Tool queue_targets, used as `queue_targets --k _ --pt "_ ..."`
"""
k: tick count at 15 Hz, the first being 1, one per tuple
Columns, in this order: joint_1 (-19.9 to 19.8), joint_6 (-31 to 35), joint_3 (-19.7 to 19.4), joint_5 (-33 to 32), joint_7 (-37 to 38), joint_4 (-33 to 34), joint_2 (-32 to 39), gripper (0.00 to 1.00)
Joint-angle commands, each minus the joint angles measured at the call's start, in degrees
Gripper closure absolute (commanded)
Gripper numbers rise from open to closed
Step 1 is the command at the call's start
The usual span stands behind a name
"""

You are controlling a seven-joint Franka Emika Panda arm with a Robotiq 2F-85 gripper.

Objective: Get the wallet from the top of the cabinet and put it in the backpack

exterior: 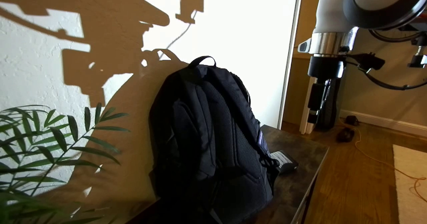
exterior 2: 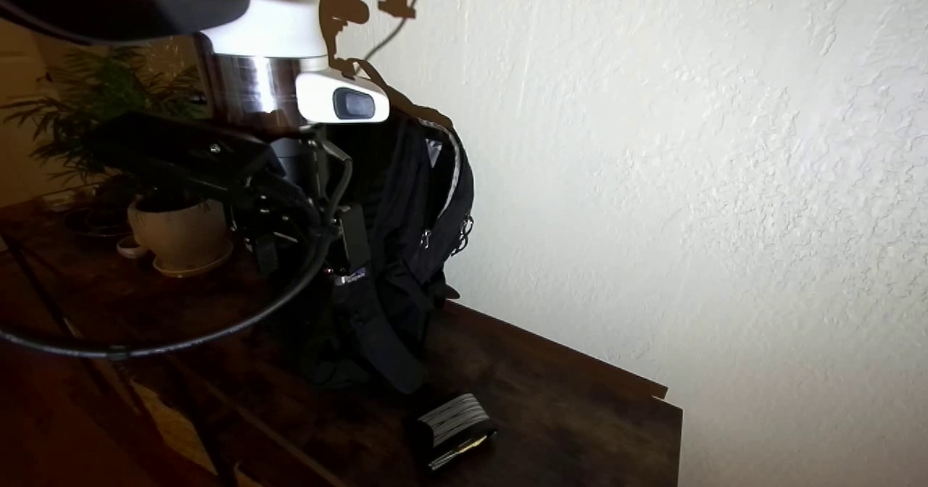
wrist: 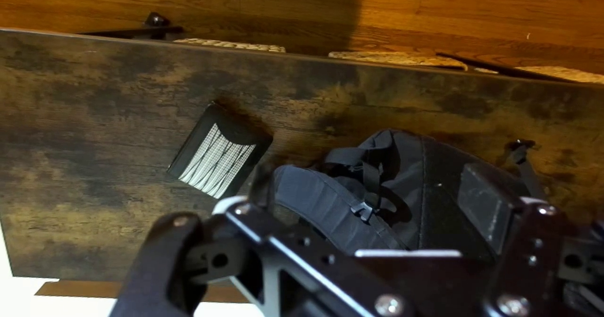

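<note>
In the wrist view the gripper (wrist: 374, 196) stands spread wide, its 2 fingers (wrist: 486, 208) well apart with nothing pinched; the wallet (wrist: 219, 152) lies slantwise left of centre on the cabinet (wrist: 94, 119), striped pale side up, and the backpack (wrist: 408, 175) shows between the fingers. The step in hand looks to be the reach for the wallet, so best shift toward the left of this frame before sinking, then turn until the fingers straddle what looks like its narrower side. In an exterior view the wallet is at lower centre, near the end of a shoulder strap (exterior 2: 380, 335); coming down clear of that strap should keep a finger from snagging it. The wallet's lower edge seems slightly parted, so a gentle pinch across the middle may stop it folding open. At upper centre the backpack's unzipped opening (exterior 2: 441, 179) gapes, the likely goal afterwards. In an exterior view the gripper hangs at upper right, away from the backpack's loop handle (exterior: 196, 60), and the backpack partly hides the wallet, so lining up is better judged from the wrist view.
</note>
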Motion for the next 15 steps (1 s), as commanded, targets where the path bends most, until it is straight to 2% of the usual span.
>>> queue_targets --k 1,8,15 --pt "-0.39 -0.15 0.53 -0.03 0.07 0.19 -0.02 0.00" --pt "-0.39 -0.16 0.67 -0.28 0.28 0.59 0.20 0.00" --pt "-1.81 1.84 -0.24 0.25 -2.45 2.75 6.18 0.00"
